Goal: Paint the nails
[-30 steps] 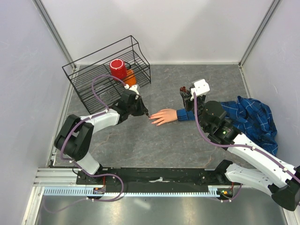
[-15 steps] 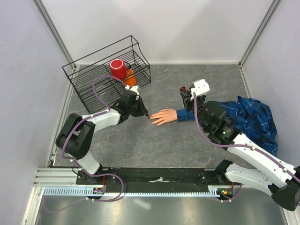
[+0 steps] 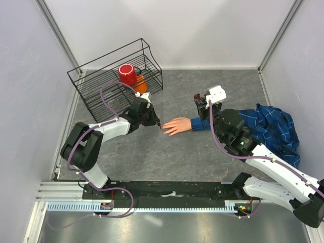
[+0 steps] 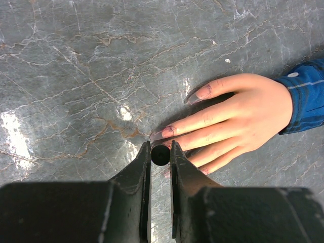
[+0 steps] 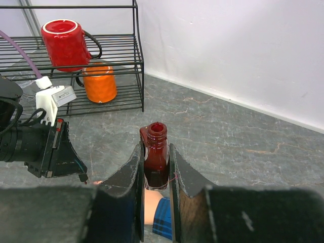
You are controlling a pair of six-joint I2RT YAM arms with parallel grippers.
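A peach fake hand (image 3: 177,125) with a blue plaid cuff (image 3: 201,123) lies palm down mid-table, fingers pointing left. In the left wrist view its nails (image 4: 168,131) show dark red smears. My left gripper (image 4: 160,154) is shut on a black round brush cap (image 4: 160,155), held at the fingertips; it also shows in the top view (image 3: 155,120). My right gripper (image 5: 156,157) is shut on an open dark red polish bottle (image 5: 156,154), held above the cuff; it also shows in the top view (image 3: 201,99).
A black wire rack (image 3: 106,81) stands at the back left with a red mug (image 3: 127,74) and an orange mug (image 3: 140,83) in it. A blue plaid shirt (image 3: 273,129) lies bunched at the right. White walls close in the table.
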